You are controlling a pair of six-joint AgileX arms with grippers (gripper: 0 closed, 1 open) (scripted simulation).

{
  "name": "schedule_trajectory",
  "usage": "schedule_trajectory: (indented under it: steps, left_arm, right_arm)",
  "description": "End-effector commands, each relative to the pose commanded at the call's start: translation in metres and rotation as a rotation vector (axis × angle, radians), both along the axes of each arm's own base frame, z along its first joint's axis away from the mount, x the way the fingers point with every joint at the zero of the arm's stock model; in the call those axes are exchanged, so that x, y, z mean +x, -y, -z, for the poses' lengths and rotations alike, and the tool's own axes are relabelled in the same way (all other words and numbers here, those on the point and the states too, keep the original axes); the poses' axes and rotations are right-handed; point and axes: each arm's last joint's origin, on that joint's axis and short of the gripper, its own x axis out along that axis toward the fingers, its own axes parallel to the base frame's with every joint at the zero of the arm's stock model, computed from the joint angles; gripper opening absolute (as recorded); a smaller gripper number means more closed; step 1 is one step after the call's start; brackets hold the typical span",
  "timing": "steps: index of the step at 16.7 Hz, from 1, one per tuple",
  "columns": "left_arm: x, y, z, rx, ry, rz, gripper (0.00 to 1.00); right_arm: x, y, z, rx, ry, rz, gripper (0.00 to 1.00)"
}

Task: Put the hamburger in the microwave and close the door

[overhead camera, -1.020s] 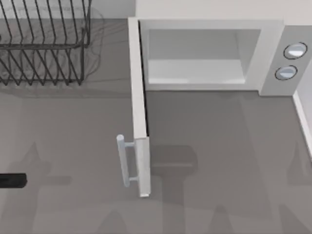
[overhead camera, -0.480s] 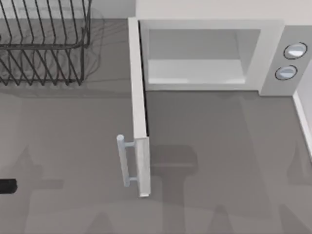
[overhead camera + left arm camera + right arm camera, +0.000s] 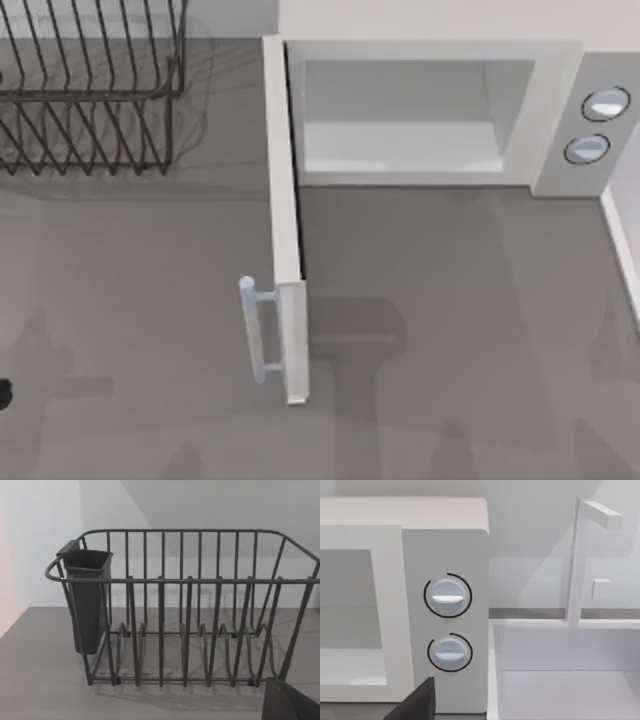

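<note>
The microwave (image 3: 560,100) stands at the back right of the table, with two round dials (image 3: 447,596) on its side panel. Its cavity (image 3: 400,120) is open, and I see nothing inside it. The door (image 3: 285,230) is swung out toward the table's front, with its pale bar handle (image 3: 250,330) on the left face. The hamburger is out of view. My left gripper (image 3: 3,393) is a dark sliver at the front left edge of the top view. A dark part of my right gripper (image 3: 417,705) sits low in front of the dial panel.
A black wire dish rack (image 3: 90,90) holding a dark cup holder (image 3: 87,600) stands at the back left. To the right of the microwave there is a white sink basin (image 3: 565,670) with a white faucet (image 3: 577,560). Bare grey tabletop (image 3: 450,300) lies in front of the microwave.
My left gripper has slid leftward along the front of the table, almost past the top view's left edge. The door and microwave have not moved.
</note>
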Motion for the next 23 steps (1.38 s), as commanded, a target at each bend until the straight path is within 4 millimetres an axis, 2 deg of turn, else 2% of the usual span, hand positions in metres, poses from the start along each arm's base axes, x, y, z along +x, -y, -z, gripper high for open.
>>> schedule_trajectory:
  steps: [5,15,20,23]
  left_arm:
    - [0.000,-0.002,-0.007,0.002,0.012,-0.001,0.00]
    - [0.011,-0.026,-0.012,0.003,0.013,-0.001,0.00]
    - [0.011,-0.026,-0.012,0.002,0.012,-0.001,0.00]
    - [0.014,-0.022,-0.024,-0.057,-0.031,-0.004,0.00]
  right_arm:
    - [0.000,0.000,0.000,0.000,0.000,0.000,1.00]
    - [0.000,0.000,0.000,0.000,0.000,0.000,1.00]
    - [0.000,0.000,0.000,0.000,0.000,0.000,1.00]
    - [0.000,0.000,0.000,0.000,0.000,0.000,1.00]
